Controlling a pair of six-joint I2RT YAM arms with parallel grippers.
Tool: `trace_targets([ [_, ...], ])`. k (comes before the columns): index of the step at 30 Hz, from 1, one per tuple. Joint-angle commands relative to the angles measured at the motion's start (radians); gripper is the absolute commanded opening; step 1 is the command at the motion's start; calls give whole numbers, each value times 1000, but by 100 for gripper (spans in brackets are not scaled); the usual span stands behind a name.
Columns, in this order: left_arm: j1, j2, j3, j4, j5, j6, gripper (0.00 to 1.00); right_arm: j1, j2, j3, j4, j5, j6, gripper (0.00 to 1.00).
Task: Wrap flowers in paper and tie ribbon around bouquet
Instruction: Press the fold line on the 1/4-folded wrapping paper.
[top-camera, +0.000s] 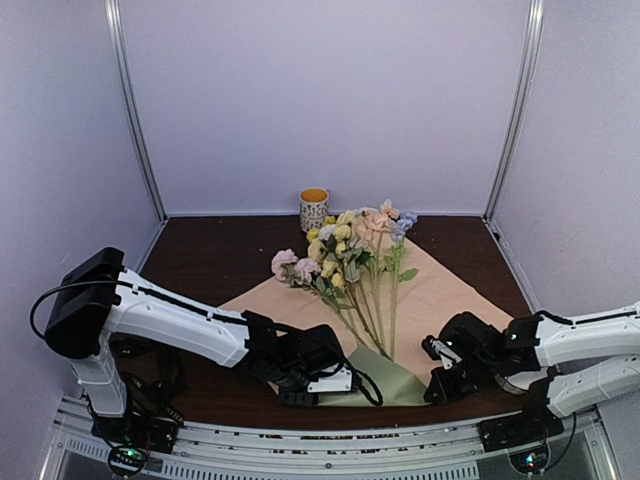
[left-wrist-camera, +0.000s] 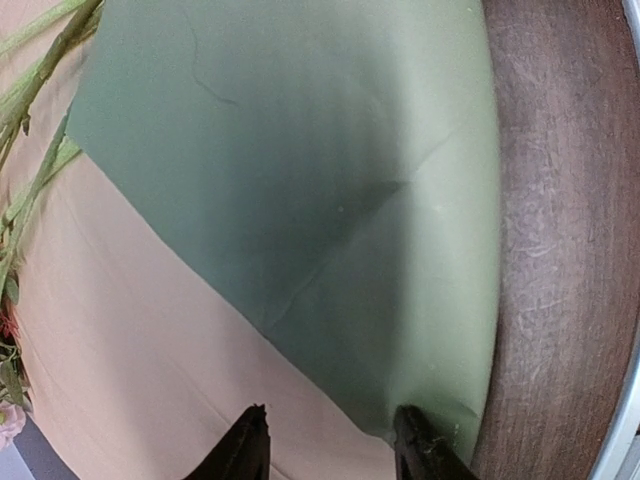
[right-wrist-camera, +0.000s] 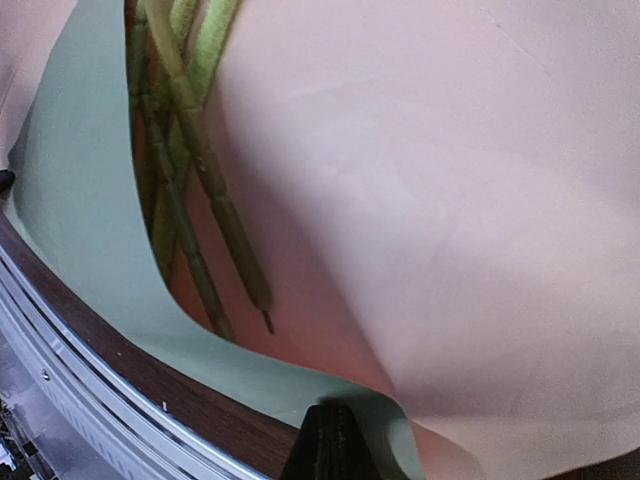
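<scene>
Only the tips of the left gripper (left-wrist-camera: 330, 445) clear the bottom edge of its wrist view, where the flowers (left-wrist-camera: 28, 170) are blurred stems clipped at the left. The right gripper (right-wrist-camera: 325, 440) shows as one dark tip, stems cut off above. From overhead, both wrists hide the near corners of the paper (top-camera: 440, 300), and the pattern on the cup (top-camera: 314, 210) is too small to read

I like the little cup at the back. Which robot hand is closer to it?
Left. The left gripper sits straight in front of the cup; the right gripper, pinching the paper, is farther off to the right.
</scene>
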Motion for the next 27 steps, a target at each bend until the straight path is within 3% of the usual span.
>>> trace_targets([
  [1, -2, 25, 9, -4, 21, 10, 46, -2, -38, -18, -188, 97, 19, 0],
  [5, -2, 25, 8, -4, 21, 10, 46, -2, -93, 46, -302, 135, -8, 0],
  [7, -3, 25, 8, -4, 21, 10, 46, 1, -125, 80, -266, 90, -28, 0],
  [12, -3, 25, 8, -4, 21, 9, 46, 62, -146, 79, 166, -196, 14, 0],
  [21, -1, 22, 5, -2, 12, -10, 46, 93, 182, 176, 351, -251, -46, 0],
  [27, -1, 5, -3, -4, -17, -47, 42, 94, 353, 174, 321, -218, -59, 0],
])
